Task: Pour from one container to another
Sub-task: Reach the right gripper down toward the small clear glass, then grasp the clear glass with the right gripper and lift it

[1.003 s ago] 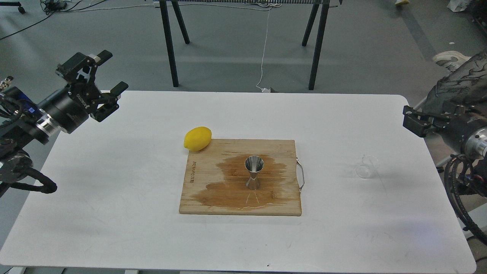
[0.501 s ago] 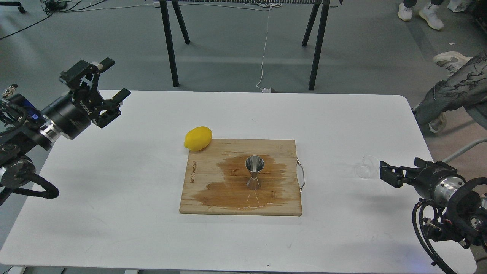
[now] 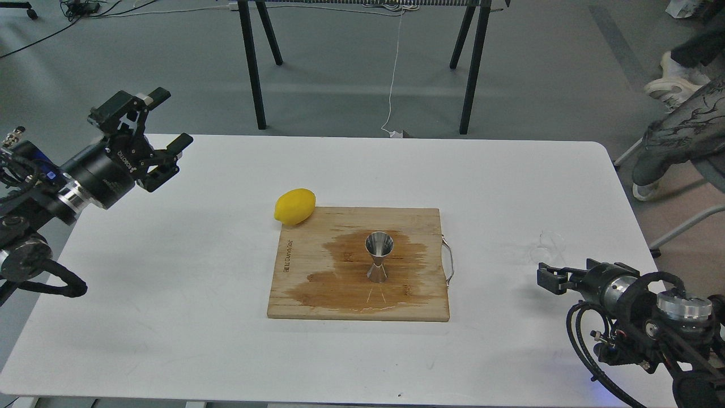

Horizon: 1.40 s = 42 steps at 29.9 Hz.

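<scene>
The small clear cup (image 3: 546, 248) sits on the white table at the right; it shows only faintly and I cannot tell whether it stands upright. The steel hourglass jigger (image 3: 378, 258) stands upright in the middle of the wooden cutting board (image 3: 317, 297), on a dark wet patch. My right gripper (image 3: 552, 277) hovers just in front of the cup, slightly right of it, and apart from it. It is dark and seen roughly side-on. My left gripper (image 3: 170, 118) is raised over the table's far left corner, open and holding nothing.
A yellow lemon (image 3: 294, 205) rests against the board's far left corner. A metal handle (image 3: 449, 260) sticks out of the board's right side. A person's legs (image 3: 674, 136) are beyond the table's right end. Black trestle legs (image 3: 252, 68) stand behind the table.
My right arm has swung down from the right edge and moved left, ending close to the clear cup. The left arm has shifted only slightly. The person at the right has moved.
</scene>
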Available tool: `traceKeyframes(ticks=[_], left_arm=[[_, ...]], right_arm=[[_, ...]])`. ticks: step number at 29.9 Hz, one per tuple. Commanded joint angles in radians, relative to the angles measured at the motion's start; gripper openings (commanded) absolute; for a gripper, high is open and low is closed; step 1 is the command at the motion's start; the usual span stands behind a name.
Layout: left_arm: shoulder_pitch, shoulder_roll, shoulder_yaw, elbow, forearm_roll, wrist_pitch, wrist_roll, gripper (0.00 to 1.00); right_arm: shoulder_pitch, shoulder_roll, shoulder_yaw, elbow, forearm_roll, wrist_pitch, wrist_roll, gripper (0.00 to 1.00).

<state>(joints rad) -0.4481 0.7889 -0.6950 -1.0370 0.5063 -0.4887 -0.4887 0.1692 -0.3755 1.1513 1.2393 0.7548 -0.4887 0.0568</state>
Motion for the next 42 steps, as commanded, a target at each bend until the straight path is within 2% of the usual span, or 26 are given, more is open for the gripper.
traceKeyframes(ticks=[1,10,21,42], left_arm=[[0.006,0.000,0.000,0.000,0.000,0.000,0.000,0.95],[0.008,0.004,0.000,0.000,-0.002,0.000,0.000,0.95],[0.022,0.003,0.000,0.012,-0.005,0.000,0.000,0.95],[0.035,0.001,0.000,0.034,-0.008,0.000,0.000,0.95]], right_arm=[[0.032,0.027,-0.001,-0.040,-0.023,0.000,-0.002,0.98],[0.098,0.067,-0.038,-0.107,-0.041,0.000,-0.002,0.97],[0.125,0.075,-0.041,-0.139,-0.043,0.000,0.001,0.87],[0.125,0.078,-0.041,-0.139,-0.060,0.000,0.009,0.61]])
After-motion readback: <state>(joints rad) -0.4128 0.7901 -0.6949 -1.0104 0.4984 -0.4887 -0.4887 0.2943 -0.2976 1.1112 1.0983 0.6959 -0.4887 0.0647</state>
